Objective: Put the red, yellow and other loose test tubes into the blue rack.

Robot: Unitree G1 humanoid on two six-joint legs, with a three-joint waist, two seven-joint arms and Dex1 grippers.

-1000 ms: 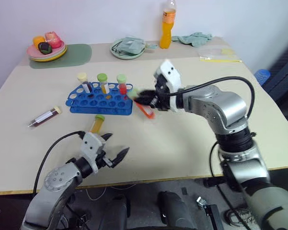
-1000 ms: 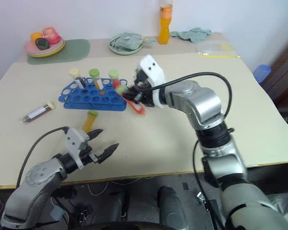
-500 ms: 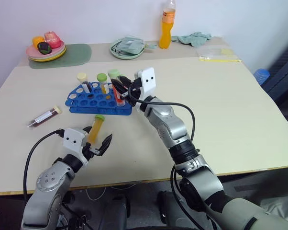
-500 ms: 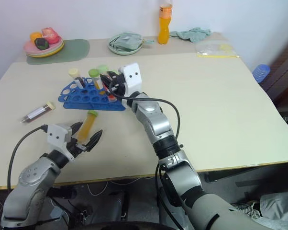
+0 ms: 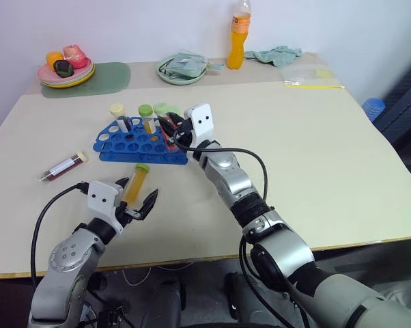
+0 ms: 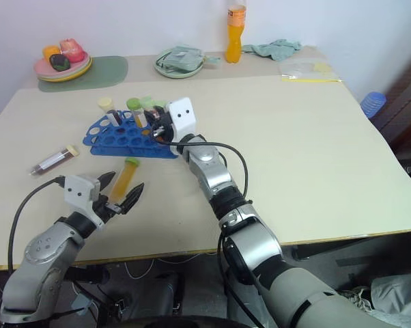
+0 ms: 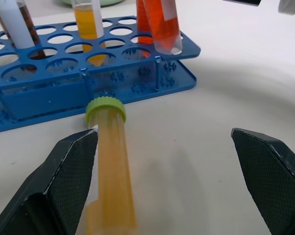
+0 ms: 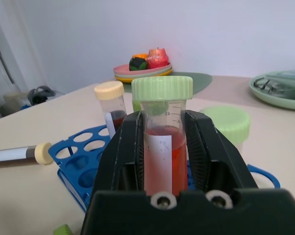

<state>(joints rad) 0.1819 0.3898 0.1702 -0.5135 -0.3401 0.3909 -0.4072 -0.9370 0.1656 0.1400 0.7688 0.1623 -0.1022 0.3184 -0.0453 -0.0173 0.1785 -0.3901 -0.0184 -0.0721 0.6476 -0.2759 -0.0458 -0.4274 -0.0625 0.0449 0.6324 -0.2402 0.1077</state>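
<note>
While I work:
Right gripper (image 8: 164,161): pinches red tube (image 8: 163,147) over rack (image 5: 143,145).
Left gripper (image 7: 167,181): spread wide by yellow tube (image 7: 112,171).

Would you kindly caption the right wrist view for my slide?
Right gripper holds a green-capped red tube upright above the blue rack.

You are looking at a broad beige rectangular tabletop (image 5: 315,171) that spans most of the frame, its far edge meeting a plain white wall (image 5: 158,27) along the top. Dark floor (image 5: 212,287) with cables shows at bottom centre.
</note>
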